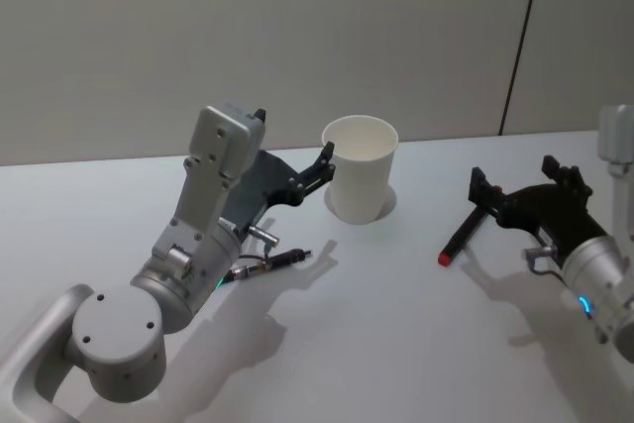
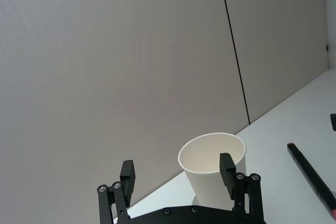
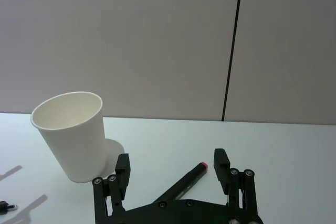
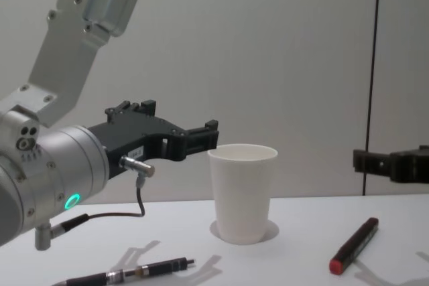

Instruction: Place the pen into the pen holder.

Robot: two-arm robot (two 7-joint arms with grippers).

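White table [image 1: 396,354], pen [image 1: 457,245] partly under right claw [image 1: 513,181]

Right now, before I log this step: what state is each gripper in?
Left gripper: open, empty, beside the pen holder.
Right gripper: open, empty, above the pen.

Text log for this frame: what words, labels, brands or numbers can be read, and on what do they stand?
No text can be read on anything.
pen holder: plain white, no print.
red-tipped pen: no legible marking.
dark slim object by the left arm: details too small to read.
left gripper and right gripper: black, a small unreadable label on the left one.
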